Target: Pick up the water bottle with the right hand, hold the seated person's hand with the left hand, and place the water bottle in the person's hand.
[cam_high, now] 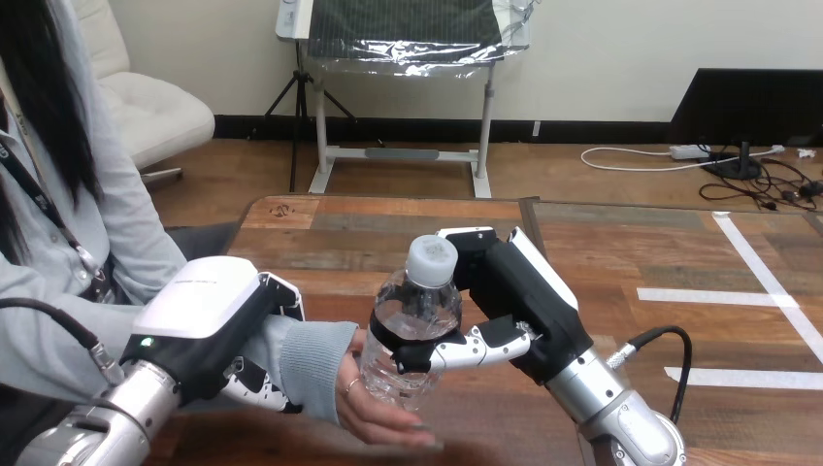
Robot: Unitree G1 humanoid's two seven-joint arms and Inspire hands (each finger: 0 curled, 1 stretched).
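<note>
A clear water bottle point(412, 330) with a white cap stands upright in the middle of the head view. My right hand point(519, 301) is shut on it from the right, its thumb point(466, 349) crossing the bottle's front. The bottle's base rests against the palm of the person's hand point(383, 417), which reaches round the bottle's lower side, its back to the camera. My left hand point(209, 316) sits at the lower left, its fingers point(257, 381) curled round the person's grey-sleeved wrist point(311, 364).
The wooden table point(388, 218) stretches ahead and to the right. White tape strips point(718, 296) mark its right part. A black cable point(670, 340) loops up by my right forearm. The person sits close at the left edge.
</note>
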